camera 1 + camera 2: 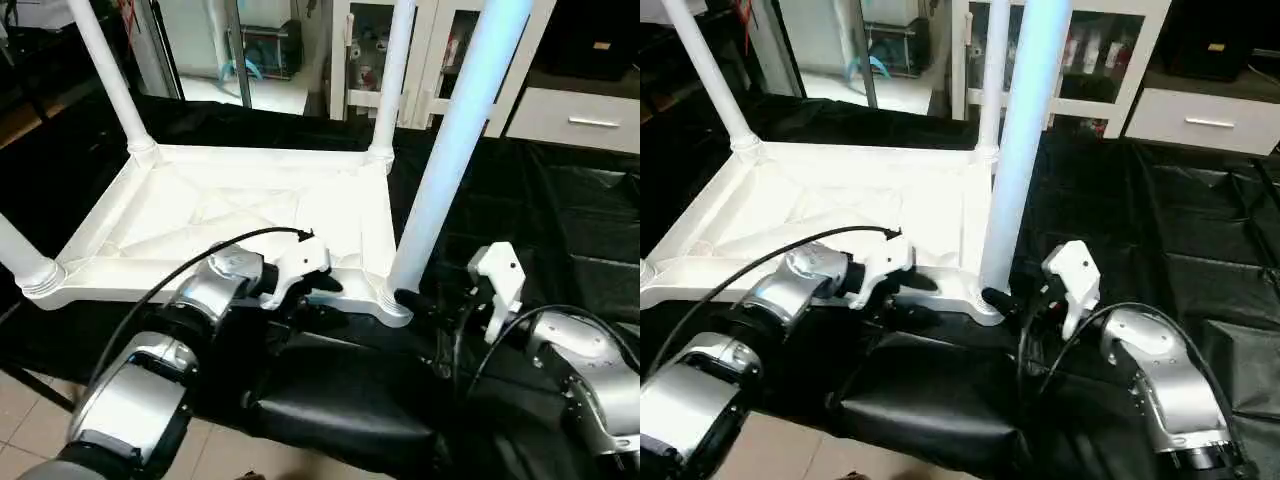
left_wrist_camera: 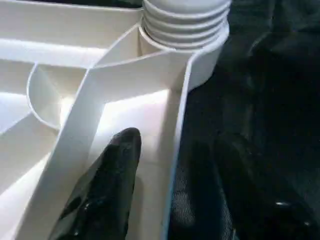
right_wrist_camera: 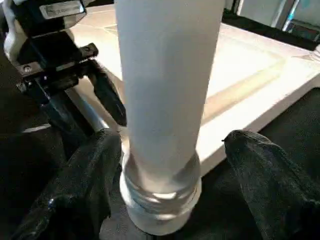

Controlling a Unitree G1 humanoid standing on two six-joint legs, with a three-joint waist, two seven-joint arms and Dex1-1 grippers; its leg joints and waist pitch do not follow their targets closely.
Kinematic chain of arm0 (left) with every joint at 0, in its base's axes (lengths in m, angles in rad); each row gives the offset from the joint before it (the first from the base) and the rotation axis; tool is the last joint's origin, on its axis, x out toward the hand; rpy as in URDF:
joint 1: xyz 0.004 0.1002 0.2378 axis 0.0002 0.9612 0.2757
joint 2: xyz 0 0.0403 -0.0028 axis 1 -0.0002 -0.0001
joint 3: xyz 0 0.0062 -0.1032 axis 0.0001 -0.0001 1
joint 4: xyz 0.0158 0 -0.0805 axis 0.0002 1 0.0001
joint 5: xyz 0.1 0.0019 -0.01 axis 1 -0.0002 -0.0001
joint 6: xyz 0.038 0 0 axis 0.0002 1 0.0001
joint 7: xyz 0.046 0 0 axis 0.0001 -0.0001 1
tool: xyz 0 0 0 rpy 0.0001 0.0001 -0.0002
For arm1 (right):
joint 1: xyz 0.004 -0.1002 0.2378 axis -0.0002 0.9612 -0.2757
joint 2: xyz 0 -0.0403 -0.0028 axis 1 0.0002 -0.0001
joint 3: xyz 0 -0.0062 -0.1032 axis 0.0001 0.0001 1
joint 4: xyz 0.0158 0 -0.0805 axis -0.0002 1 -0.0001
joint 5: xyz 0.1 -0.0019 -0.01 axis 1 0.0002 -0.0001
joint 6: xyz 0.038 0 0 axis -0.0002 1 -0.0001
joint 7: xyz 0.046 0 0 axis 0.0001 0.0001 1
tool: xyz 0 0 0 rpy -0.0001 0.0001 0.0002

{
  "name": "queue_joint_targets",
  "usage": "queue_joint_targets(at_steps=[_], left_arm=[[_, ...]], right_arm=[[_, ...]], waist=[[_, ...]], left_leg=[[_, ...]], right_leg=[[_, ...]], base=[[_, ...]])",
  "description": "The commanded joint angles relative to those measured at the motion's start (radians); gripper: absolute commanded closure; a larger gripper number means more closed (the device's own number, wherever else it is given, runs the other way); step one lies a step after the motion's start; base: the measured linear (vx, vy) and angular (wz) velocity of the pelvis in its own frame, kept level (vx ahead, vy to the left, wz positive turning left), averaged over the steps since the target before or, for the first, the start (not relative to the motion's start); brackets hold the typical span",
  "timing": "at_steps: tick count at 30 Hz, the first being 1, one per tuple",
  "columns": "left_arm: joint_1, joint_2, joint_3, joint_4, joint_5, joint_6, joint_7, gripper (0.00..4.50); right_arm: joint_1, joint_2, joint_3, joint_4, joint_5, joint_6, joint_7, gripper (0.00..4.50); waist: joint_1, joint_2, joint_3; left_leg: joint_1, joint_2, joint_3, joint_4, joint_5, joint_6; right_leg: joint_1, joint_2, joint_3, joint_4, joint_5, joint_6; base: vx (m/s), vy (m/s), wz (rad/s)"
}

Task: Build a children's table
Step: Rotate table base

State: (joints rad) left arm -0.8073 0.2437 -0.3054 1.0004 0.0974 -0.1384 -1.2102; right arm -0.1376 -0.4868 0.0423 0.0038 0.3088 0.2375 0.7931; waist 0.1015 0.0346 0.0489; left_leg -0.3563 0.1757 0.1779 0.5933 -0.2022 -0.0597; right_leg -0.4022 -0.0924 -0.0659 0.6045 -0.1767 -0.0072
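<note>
The children's table lies upside down on black cloth, its white ribbed top point(image 1: 200, 210) facing up. White legs stand in its corner sockets; the near right leg point(image 1: 450, 150) rises tall just in front of me. My left gripper point(image 1: 322, 297) straddles the top's near rim by that corner, open, with one finger point(image 2: 115, 175) inside the rim and the other outside over the cloth. My right gripper point(image 3: 170, 140) stands open around the base of the near right leg point(image 3: 165, 100), and there is a gap between each finger point(image 3: 95, 170) and the tube.
Black cloth point(image 1: 560, 220) covers the surface to the right of the table top. A dark padded shape point(image 1: 340, 400) lies between my forearms at the front. White cabinets and a drawer unit point(image 1: 580, 115) stand behind. Tiled floor point(image 1: 30, 400) shows at the near left.
</note>
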Motion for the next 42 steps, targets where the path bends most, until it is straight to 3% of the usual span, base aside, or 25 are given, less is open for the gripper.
queue_joint_targets(at_steps=[1, 20, 24, 26, 31, 36, 40, 42], left_arm=[[0.014, 0.018, -0.019, 0.011, 0.029, 0.004, -0.011, 2.25], [0.039, -0.025, -0.011, 0.035, 0.028, -0.013, 0.032, 3.82], [0.051, -0.035, -0.029, 0.031, 0.044, -0.021, 0.024, 4.18], [0.063, -0.033, -0.048, 0.024, 0.062, -0.026, 0.011, 4.28], [0.086, -0.026, -0.086, 0.003, 0.09, -0.031, -0.022, 4.42], [0.101, -0.023, -0.117, -0.01, 0.122, -0.047, -0.011, 4.42], [0.098, -0.026, -0.11, -0.013, 0.121, -0.048, 0.008, 4.42], [0.079, -0.042, -0.077, 0.0, 0.104, -0.023, 0.065, 4.03]], right_arm=[[0.006, -0.014, -0.016, -0.02, 0.008, 0.012, 0.01, 0.84], [0.038, -0.041, -0.022, -0.01, 0.0, 0.008, 0.03, 0.84], [0.042, -0.054, -0.028, -0.005, -0.008, 0.002, 0.028, 0.84], [0.041, -0.059, -0.029, -0.001, -0.011, 0.001, 0.03, 0.84], [0.036, -0.075, -0.031, 0.006, -0.014, -0.001, 0.043, 0.84], [0.013, -0.1, -0.031, 0.027, -0.019, -0.003, 0.064, 0.84], [0.005, -0.098, -0.026, 0.028, -0.022, -0.005, 0.065, 0.84], [-0.001, -0.095, -0.018, 0.027, -0.022, -0.003, 0.064, 0.84]], waist=[[0.004, -0.009, -0.058], [0.007, -0.004, -0.058], [0.01, -0.001, -0.061], [0.011, -0.001, -0.065], [0.011, -0.002, -0.065], [0.011, -0.003, -0.061], [0.012, -0.006, -0.06], [0.011, -0.013, -0.06]], left_leg=[[0.0, 0.053, -0.021, -0.081, -0.238, 0.051], [0.002, 0.053, -0.02, -0.081, -0.247, 0.057], [0.001, 0.054, -0.021, -0.08, -0.221, 0.061], [0.0, 0.056, -0.021, -0.076, -0.182, 0.076], [-0.001, 0.055, -0.018, -0.073, -0.168, 0.095], [0.001, 0.056, -0.017, -0.078, -0.216, 0.085], [0.002, 0.056, -0.018, -0.08, -0.218, 0.079], [0.001, 0.055, -0.017, -0.079, -0.21, 0.083]], right_leg=[[0.055, -0.068, 0.046, -0.081, -0.217, -0.224], [0.054, -0.069, 0.045, -0.087, -0.251, -0.217], [0.054, -0.067, 0.044, -0.082, -0.201, -0.222], [0.058, -0.068, 0.043, -0.074, -0.122, -0.24], [0.059, -0.07, 0.042, -0.073, -0.113, -0.249], [0.057, -0.071, 0.042, -0.086, -0.24, -0.221], [0.055, -0.071, 0.043, -0.089, -0.264, -0.206], [0.054, -0.07, 0.043, -0.088, -0.254, -0.206]], base=[[0.0, 0.0, 0.0], [0.0, 0.0, 0.0], [0.0, 0.0, 0.0], [0.0, 0.0, 0.0], [0.0, 0.0, 0.0], [0.0, 0.0, 0.0], [0.0, 0.0, 0.0], [0.0, 0.0, 0.0]])
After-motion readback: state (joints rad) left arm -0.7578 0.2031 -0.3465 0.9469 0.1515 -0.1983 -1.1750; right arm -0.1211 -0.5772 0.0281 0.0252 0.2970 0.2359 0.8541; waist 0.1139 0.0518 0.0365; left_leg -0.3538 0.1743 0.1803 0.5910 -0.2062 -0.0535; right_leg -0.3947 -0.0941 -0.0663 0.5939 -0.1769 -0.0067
